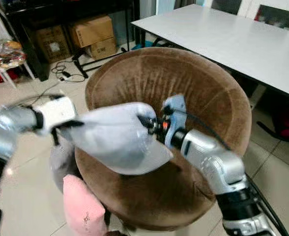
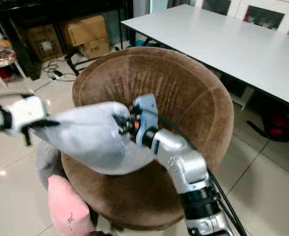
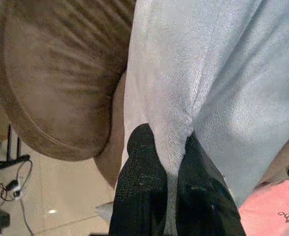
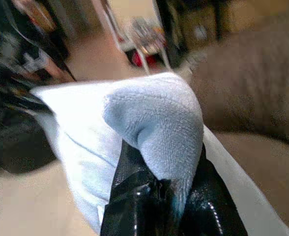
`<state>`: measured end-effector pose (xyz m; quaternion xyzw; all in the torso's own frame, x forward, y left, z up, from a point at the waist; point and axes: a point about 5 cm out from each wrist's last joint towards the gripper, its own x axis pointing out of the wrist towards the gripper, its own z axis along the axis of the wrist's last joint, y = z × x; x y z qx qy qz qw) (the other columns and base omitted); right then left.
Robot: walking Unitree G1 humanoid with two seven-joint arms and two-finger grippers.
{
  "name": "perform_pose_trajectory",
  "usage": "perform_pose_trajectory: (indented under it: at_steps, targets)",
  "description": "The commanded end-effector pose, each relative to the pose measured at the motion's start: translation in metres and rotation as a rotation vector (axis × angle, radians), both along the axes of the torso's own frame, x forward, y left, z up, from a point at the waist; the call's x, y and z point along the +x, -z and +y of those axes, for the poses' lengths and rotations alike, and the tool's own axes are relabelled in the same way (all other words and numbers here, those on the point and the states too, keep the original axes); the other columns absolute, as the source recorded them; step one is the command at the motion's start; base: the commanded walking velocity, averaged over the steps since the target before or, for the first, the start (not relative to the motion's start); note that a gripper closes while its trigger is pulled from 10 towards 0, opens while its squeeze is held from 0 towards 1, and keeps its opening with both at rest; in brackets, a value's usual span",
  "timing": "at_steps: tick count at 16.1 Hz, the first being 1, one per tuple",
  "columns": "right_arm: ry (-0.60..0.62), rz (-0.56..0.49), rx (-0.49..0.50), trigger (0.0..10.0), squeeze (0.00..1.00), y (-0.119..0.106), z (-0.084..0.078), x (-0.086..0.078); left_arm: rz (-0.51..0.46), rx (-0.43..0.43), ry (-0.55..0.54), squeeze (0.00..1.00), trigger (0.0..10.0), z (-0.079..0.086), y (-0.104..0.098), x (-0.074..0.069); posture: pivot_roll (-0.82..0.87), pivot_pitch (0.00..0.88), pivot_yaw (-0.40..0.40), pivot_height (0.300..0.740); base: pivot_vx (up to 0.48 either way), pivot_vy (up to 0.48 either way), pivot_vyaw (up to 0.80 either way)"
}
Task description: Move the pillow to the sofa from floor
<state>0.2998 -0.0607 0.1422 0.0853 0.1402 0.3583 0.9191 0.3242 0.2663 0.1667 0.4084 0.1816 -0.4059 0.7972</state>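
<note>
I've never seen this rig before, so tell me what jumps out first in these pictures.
The light grey pillow stands out most, held up over the seat of the round brown sofa chair, pinched at either end by the left gripper and the right gripper. Next comes the pink cushion on the tiled floor at the chair's front, and the white table behind.

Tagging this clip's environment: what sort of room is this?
Probably a home living or dining area. A round brown velvet chair stands on a tiled floor beside a long white table, with cardboard boxes under a dark shelf. Both tools grip a grey pillow over the seat.
</note>
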Motion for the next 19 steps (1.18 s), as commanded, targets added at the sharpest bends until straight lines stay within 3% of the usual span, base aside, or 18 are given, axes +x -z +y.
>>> perform_pose_trajectory:
  at_steps: [1, 4, 5, 7, 8, 10, 14, 16, 19]
  targets:
    - [0.077, -0.019, -0.046, 10.0, 0.00, 0.003, -0.012, 0.005, -0.005, 0.032, -0.070, 0.00, 0.0, 0.012, 0.004, -0.001, -0.01, 0.000, 0.051, 0.740, 0.000, 0.000, 0.00]
    - [0.164, 0.030, -0.154, 10.0, 0.00, 0.020, -0.027, 0.011, -0.020, 0.070, -0.144, 0.00, 0.0, 0.014, 0.020, 0.002, -0.02, 0.000, 0.055, 0.740, 0.000, 0.000, 0.00]
    - [0.257, 0.059, -0.160, 10.0, 1.00, 0.026, -0.039, 0.017, -0.050, 0.101, -0.179, 0.00, 0.0, 0.017, 0.022, 0.006, -0.02, 0.000, 0.053, 0.740, 0.000, 0.000, 0.00]
    - [0.364, -0.015, -0.199, 10.0, 1.00, 0.021, -0.061, 0.026, -0.096, 0.113, -0.216, 0.00, 0.0, 0.017, 0.020, 0.012, -0.02, 0.000, 0.049, 0.740, 0.000, 0.000, 0.00]
    - [0.461, -0.154, -0.203, 10.0, 1.00, 0.000, -0.082, 0.037, -0.107, 0.116, -0.215, 0.00, 0.0, 0.015, 0.020, 0.015, -0.02, 0.000, 0.049, 0.740, 0.000, 0.000, 0.00]
    - [0.458, -0.311, -0.201, 10.0, 1.00, -0.025, -0.094, 0.043, -0.102, 0.110, -0.207, 0.00, 0.0, 0.012, 0.020, 0.017, -0.02, 0.000, 0.054, 0.740, 0.000, 0.000, 0.00]
    - [0.039, -0.540, -0.204, 10.0, 1.00, -0.060, -0.061, 0.029, -0.130, 0.141, -0.166, 0.00, 0.0, 0.000, 0.020, 0.027, -0.03, 0.000, 0.056, 0.740, 0.000, 0.000, 0.00]
    - [-0.226, -0.561, -0.261, 10.0, 1.00, -0.061, -0.038, 0.013, -0.149, 0.145, -0.107, 0.00, 0.0, -0.011, 0.015, 0.033, -0.03, 0.000, 0.053, 0.740, 0.000, 0.000, 0.00]
    - [-0.414, -0.552, -0.347, 10.0, 1.00, -0.050, -0.020, -0.001, -0.161, 0.147, -0.047, 0.00, 0.0, -0.027, 0.010, 0.040, -0.03, 0.000, 0.055, 0.740, 0.000, 0.000, 0.00]
